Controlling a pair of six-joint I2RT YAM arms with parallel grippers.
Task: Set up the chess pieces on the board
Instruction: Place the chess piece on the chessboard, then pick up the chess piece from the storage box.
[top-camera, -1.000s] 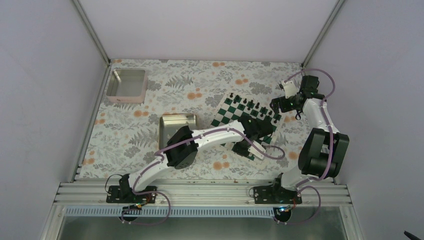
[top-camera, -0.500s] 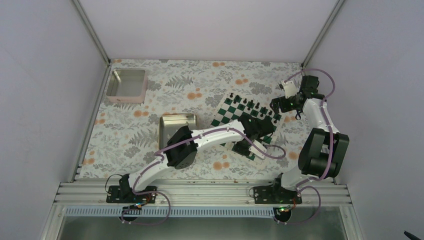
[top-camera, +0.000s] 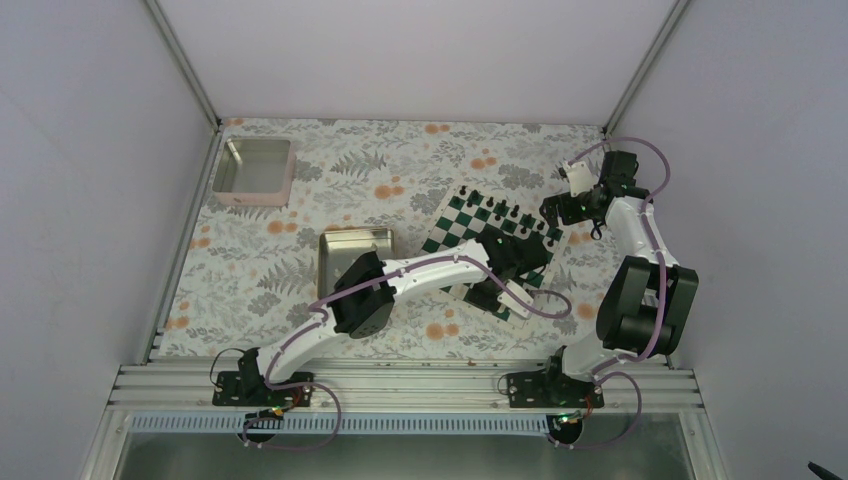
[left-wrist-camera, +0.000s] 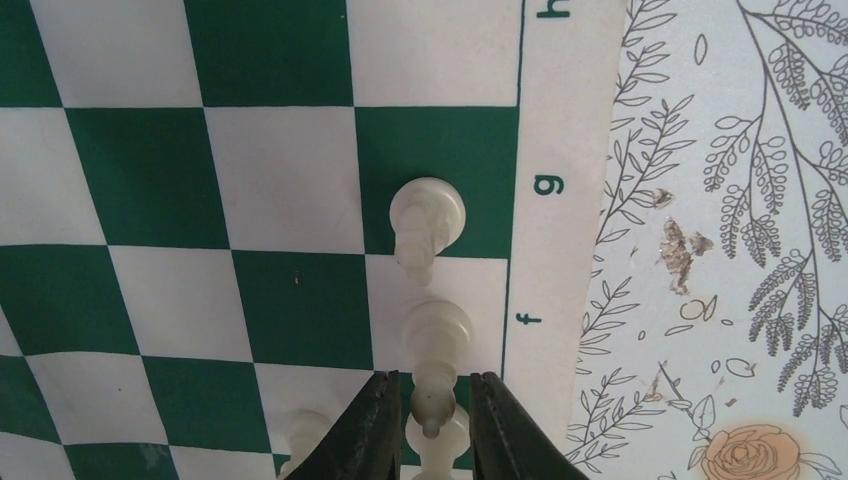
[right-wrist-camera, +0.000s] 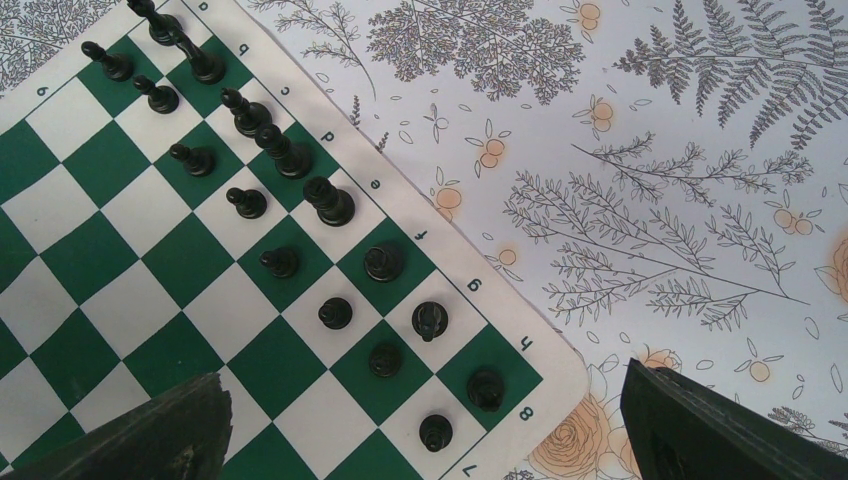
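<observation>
The green and white board (top-camera: 462, 222) lies right of centre on the floral cloth. My left gripper (top-camera: 515, 258) hangs low over its near edge. In the left wrist view the gripper (left-wrist-camera: 435, 383) is slightly open and straddles an upright white piece (left-wrist-camera: 433, 405), with a thin gap on each side. Another white piece (left-wrist-camera: 436, 328) stands on square e, a knight-like one (left-wrist-camera: 428, 213) on square g, and one more (left-wrist-camera: 305, 435) to the left. My right gripper (top-camera: 560, 208) is wide open and empty (right-wrist-camera: 425, 385) above the board's far corner (right-wrist-camera: 90, 260), over the black pieces (right-wrist-camera: 330, 200).
A gold-rimmed metal tin (top-camera: 352, 255) sits left of the board, partly under my left arm. A pinkish square tray (top-camera: 255, 168) stands at the back left. Enclosure walls close in the table on three sides.
</observation>
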